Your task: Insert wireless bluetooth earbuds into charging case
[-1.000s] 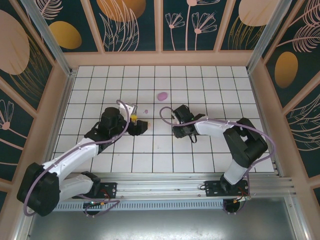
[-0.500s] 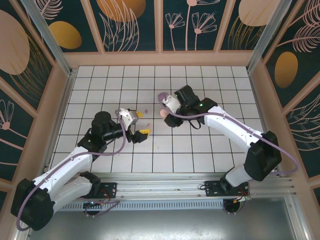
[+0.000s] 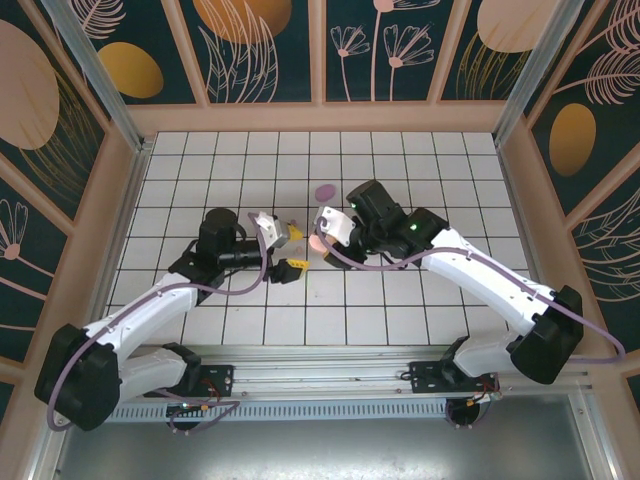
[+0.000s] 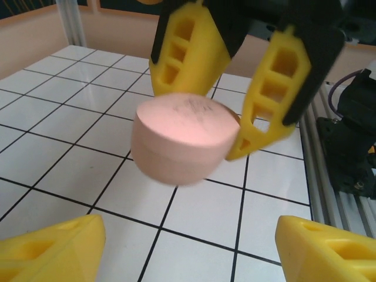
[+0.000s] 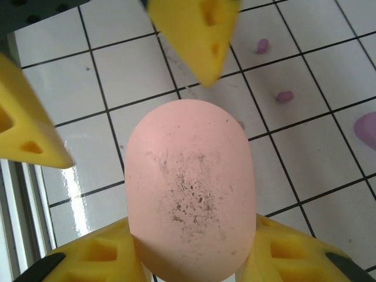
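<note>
The left gripper hangs high over the white tiled table, left of centre. Its yellow fingers are spread wide with nothing between them, and they face the case. The case, a pink oval with dark scuffs on its flat top, is just in front of those fingers and clear of the tiles. It is not touching the left gripper.

The right gripper pinches the case by its two long sides, one finger pressed to each flank. From above, the two grippers nearly meet at mid-table with the case between them.

In the right wrist view, two earbuds lie on the tiles beyond the case as tiny pink bits. They lie near each other, apart from the case and from both grippers. A larger lilac lump rests on the table farther back, just behind the right gripper.
</note>
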Tool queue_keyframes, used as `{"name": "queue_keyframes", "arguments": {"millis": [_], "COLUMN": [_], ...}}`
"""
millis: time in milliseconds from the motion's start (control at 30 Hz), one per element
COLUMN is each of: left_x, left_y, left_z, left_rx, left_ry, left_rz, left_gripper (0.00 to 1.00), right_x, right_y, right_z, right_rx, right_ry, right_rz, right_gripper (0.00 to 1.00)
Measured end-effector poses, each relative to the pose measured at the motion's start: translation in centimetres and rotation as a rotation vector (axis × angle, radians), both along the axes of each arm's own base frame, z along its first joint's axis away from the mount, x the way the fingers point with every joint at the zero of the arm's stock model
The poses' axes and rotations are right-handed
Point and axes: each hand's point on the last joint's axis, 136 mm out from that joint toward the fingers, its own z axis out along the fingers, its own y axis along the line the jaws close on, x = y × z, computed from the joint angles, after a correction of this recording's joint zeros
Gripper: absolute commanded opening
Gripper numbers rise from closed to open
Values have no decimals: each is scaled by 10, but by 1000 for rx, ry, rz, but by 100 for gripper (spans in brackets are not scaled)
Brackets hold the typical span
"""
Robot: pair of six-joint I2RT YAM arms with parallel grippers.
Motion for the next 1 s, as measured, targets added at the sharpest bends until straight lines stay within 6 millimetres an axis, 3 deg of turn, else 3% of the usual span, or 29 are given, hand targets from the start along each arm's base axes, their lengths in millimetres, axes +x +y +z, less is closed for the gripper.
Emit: {"name": "queue_keyframes", "arguments": {"millis": [200,500,667,867,1000], "left_x": [0,-11,-15,-19,-19], "left_y": [-8,-11,-13,-15,-14], "left_z": [8,9,9,4,4], "left_rx": [-9,-7,-9,-4,-1], "left_ry": [-6,8,14,38,36], "left_rz": [-67,-150,-184,-208,-211], "left_gripper": [70,58,47,43,25], "right_x": [-9,-20,-22,-24,-24], "right_y": [2,9,8,7,6], "right_z": [-3,10,8,4,3], "right_rx": [-8,31,25,12,10], "right_ry": [20,57,71,87,91], "right_rz": [34,84,91,93,89], "right_gripper": [17,16,15,15,31]}}
